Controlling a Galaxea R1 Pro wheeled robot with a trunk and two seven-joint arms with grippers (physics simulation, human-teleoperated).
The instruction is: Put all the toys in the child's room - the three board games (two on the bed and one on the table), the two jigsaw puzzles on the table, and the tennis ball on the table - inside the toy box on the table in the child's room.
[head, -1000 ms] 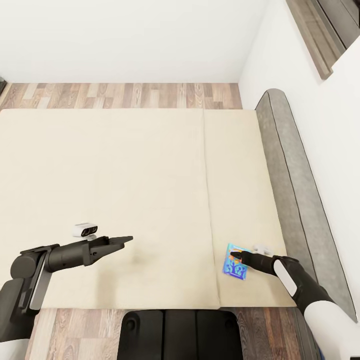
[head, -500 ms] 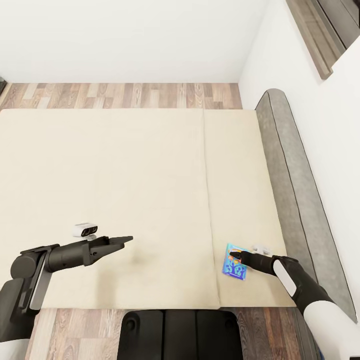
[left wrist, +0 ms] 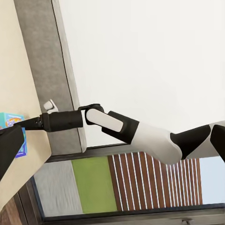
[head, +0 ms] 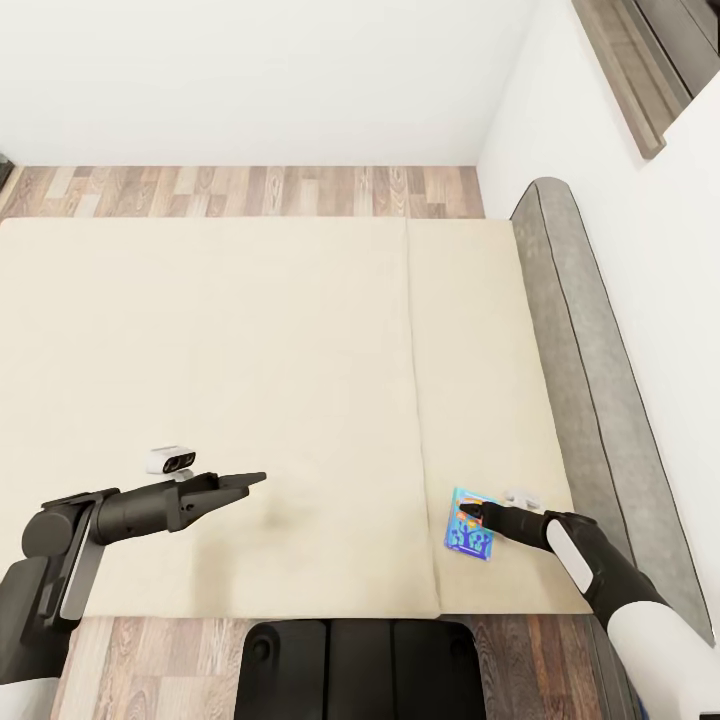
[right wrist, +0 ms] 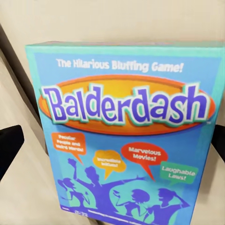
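Observation:
A blue Balderdash board game (head: 463,537) lies flat on the cream bed (head: 250,350) near its front right corner, beside the seam in the cover. My right gripper (head: 469,511) hovers over the box's far end. In the right wrist view the box (right wrist: 126,131) sits between the two black fingers (right wrist: 9,145), which stand wide apart at either side, so the gripper is open. My left gripper (head: 256,480) hangs open above bare bed cover to the left, holding nothing. In the left wrist view the box (left wrist: 11,119) shows under the right arm (left wrist: 112,124).
A grey padded headboard (head: 590,400) runs along the bed's right side against the white wall. Wood floor (head: 250,190) shows beyond the bed's far edge. My dark base (head: 360,655) stands at the bed's near edge.

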